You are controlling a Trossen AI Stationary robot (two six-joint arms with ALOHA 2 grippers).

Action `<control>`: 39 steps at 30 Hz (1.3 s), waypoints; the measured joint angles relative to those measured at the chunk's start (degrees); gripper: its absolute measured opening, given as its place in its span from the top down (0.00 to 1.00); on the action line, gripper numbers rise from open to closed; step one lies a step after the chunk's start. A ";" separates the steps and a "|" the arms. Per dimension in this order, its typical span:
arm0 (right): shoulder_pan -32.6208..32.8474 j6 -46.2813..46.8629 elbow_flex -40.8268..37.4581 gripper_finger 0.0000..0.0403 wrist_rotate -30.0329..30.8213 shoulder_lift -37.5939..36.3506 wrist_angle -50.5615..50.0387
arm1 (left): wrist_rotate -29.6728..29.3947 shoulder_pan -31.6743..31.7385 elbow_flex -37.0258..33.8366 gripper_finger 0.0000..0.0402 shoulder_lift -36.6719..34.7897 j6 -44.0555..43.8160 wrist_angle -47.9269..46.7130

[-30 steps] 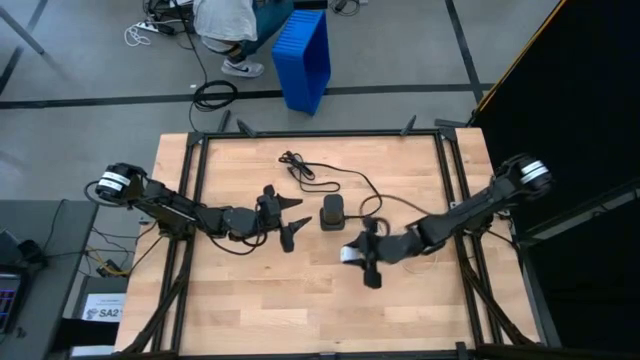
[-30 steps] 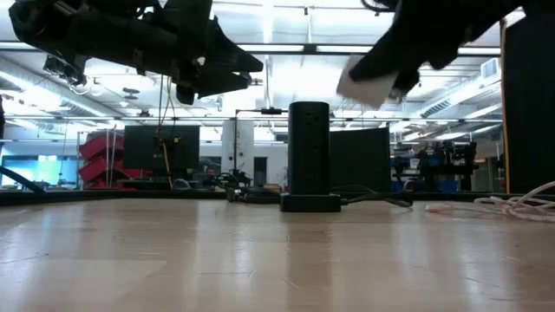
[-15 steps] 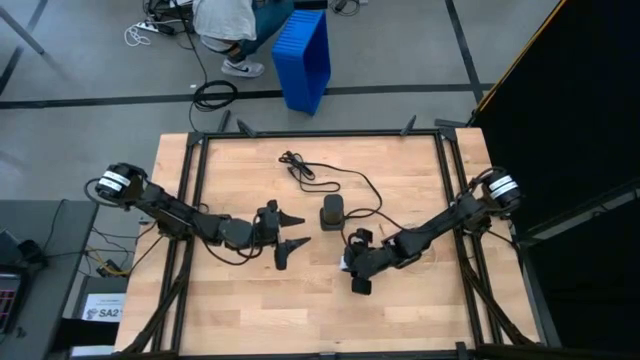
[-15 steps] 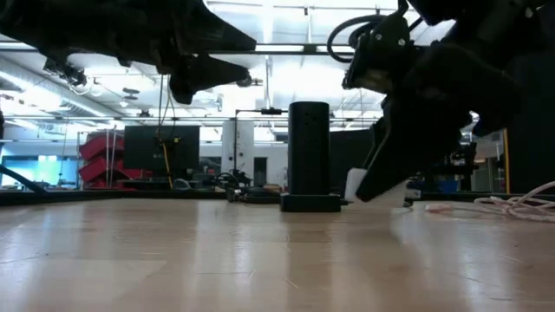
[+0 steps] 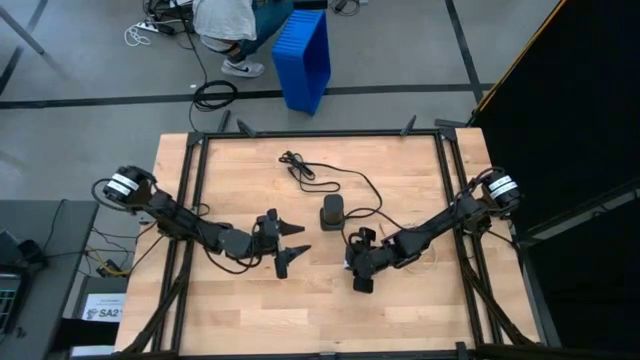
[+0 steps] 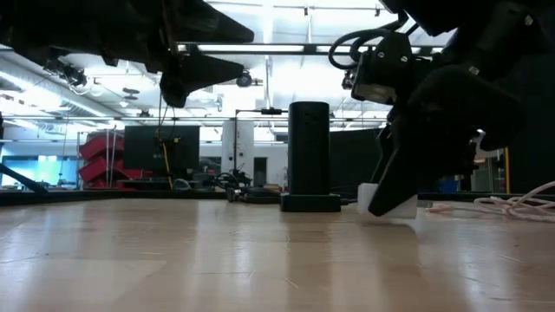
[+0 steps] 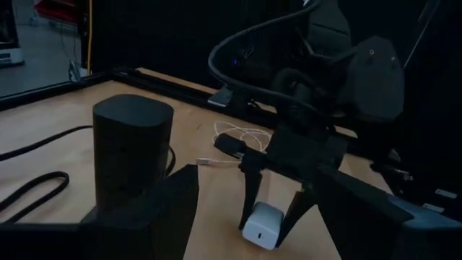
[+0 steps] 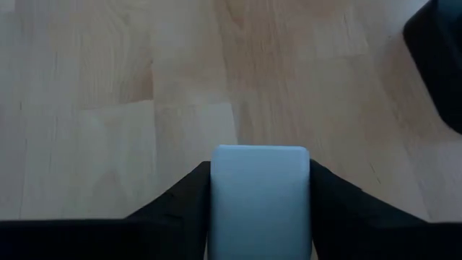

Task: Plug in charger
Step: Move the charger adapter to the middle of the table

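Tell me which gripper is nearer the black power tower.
Right. The right gripper, fingers around the white charger, sits just beside the power tower; the left gripper hovers slightly farther off.

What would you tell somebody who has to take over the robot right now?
Right hand: low at the wooden table, its fingers on both sides of the small white rectangular charger block, which sits on or just above the wood. Whether it grips firmly cannot be told.
Left hand: open, empty, hovering above the table beside the tall black cylindrical power tower.
The tower stands upright mid-table, its black cord trailing toward the far edge. A thin white cable lies beyond the charger.
Done: charger brought near the tower.
Left: lift it, line it up with a socket, push it in.
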 joint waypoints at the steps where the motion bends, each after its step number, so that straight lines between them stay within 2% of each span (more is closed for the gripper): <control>1: 0.00 0.00 0.00 0.59 0.00 0.00 -0.04 | 0.01 0.00 0.00 0.37 0.22 0.00 0.02; 9: 0.00 0.48 0.00 0.53 -2.03 0.00 0.09 | -0.34 0.98 0.09 0.37 0.29 3.87 2.66; 20: 0.56 0.35 0.67 0.57 -4.09 -2.96 -0.45 | -0.34 1.09 3.48 0.37 0.21 13.44 3.37; 26: 0.49 -1.38 0.74 0.57 -3.73 -6.22 -0.39 | -0.22 1.09 3.50 0.37 0.21 13.77 1.79; 39: -1.88 -2.55 0.72 0.58 -2.99 -5.67 -4.03 | -0.17 1.09 3.48 0.37 0.21 13.62 0.58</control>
